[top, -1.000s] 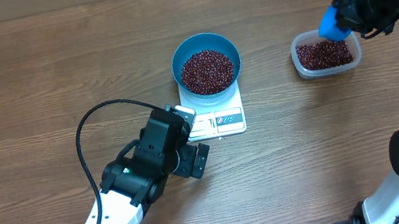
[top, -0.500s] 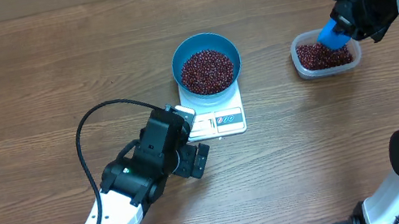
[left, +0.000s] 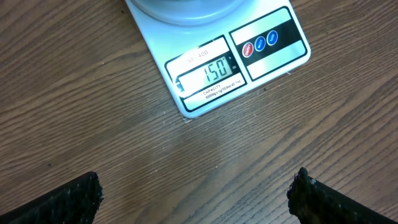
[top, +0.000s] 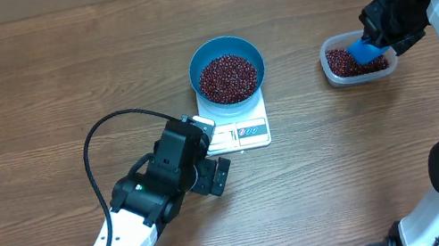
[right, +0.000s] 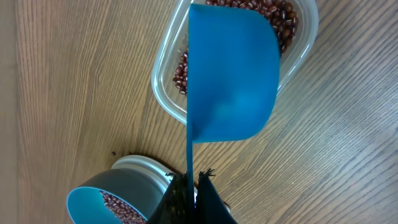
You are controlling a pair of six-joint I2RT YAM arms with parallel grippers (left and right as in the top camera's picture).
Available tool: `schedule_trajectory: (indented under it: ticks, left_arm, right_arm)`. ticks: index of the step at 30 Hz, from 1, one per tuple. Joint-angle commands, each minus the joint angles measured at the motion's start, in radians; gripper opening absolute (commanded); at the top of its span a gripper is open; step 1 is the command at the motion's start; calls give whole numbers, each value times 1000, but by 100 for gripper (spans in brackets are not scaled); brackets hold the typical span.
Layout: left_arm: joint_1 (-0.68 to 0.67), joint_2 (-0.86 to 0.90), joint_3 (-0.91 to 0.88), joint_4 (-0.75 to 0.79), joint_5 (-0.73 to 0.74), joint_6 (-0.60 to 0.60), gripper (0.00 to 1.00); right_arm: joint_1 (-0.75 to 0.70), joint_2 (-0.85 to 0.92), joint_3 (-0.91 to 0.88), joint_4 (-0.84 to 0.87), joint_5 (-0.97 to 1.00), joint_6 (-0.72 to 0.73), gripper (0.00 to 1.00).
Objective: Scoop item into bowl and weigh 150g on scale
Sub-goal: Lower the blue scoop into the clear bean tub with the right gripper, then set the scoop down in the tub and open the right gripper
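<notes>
Beans (top: 228,78) in bowl (top: 195,71) bring scale (left: 217,71) display to 150; add no more. Right gripper (right: 194,186), pinching scoop (right: 230,74) handle, should lower scoop gently into far-right tub (top: 329,67). Left gripper (left: 194,196) stands spread.

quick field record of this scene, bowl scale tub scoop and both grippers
bowl: blue, on the scale, holding red-brown beans
display: reads 150
tub: clear, right of the scale, more beans inside
scoop: blue, over the tub
left gripper: open, empty, by the scale's front edge
right gripper: shut on the scoop handle
</notes>
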Motion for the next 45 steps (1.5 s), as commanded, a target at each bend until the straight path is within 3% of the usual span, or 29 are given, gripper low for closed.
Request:
schedule_trajectory:
  ticks: [1, 38, 45]
  left_arm:
    - [6, 2, 22, 0, 8, 11, 100]
    - [6, 2, 22, 0, 8, 11, 100]
    - [6, 2, 22, 0, 8, 11, 100]
  right_arm:
    - [-8, -18, -10, 7, 10, 30, 4]
    - [-7, -16, -58, 77, 37, 31, 6]
    - [-7, -16, -143, 120, 35, 32, 7]
